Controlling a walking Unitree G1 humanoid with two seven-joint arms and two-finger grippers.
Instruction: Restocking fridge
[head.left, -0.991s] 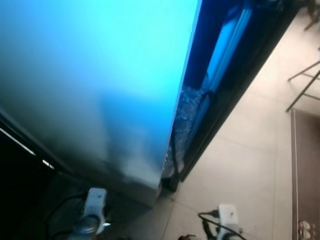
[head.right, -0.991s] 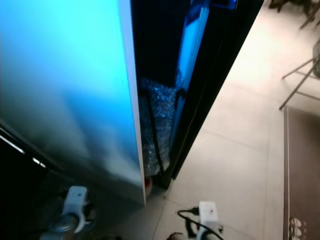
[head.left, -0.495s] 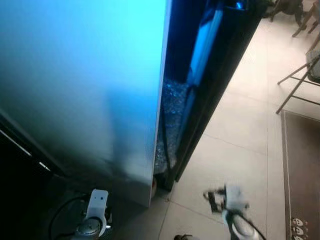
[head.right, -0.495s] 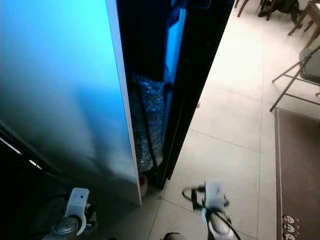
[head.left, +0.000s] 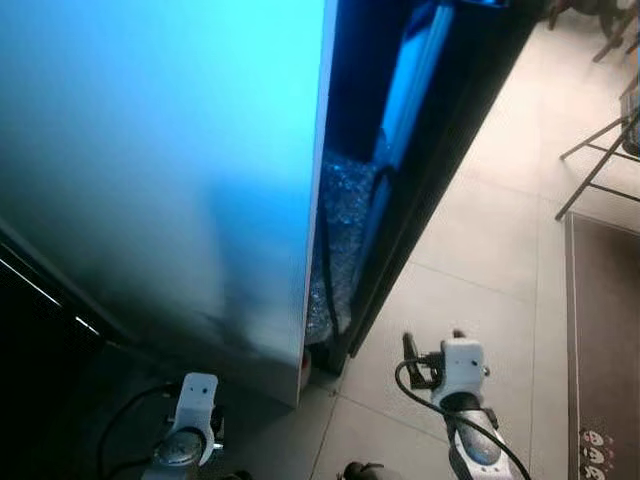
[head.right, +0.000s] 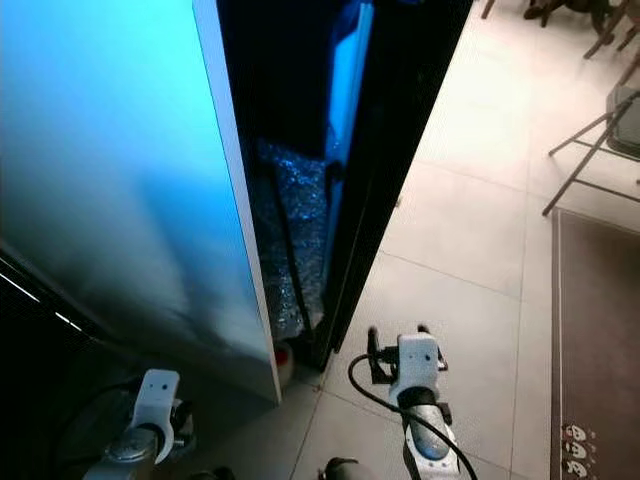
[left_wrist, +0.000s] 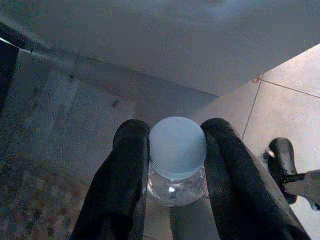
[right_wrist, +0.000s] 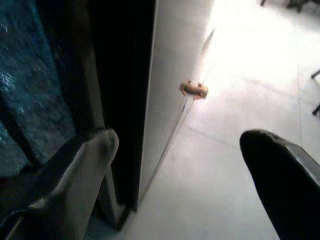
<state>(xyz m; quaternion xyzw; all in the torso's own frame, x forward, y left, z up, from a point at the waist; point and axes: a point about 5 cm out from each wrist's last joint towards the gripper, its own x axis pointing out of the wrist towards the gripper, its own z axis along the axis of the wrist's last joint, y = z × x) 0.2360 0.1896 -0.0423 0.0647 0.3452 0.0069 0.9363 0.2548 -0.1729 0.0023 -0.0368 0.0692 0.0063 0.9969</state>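
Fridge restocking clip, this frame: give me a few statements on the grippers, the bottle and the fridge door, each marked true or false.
1. The left gripper is shut on a clear bottle with a pale cap. True.
2. The right gripper holds a second bottle. False: its fingers are spread wide with nothing between them.
3. The fridge door stands ajar, with a dark gap at its edge. True.
4. The right gripper is raised over the tiled floor, near the dark gap beside the door. True.
5. The bottle lies on the floor. False: it is held between the left gripper's fingers.
6. A rug lies to the robot's left. False: it lies at its right, past the tiles.
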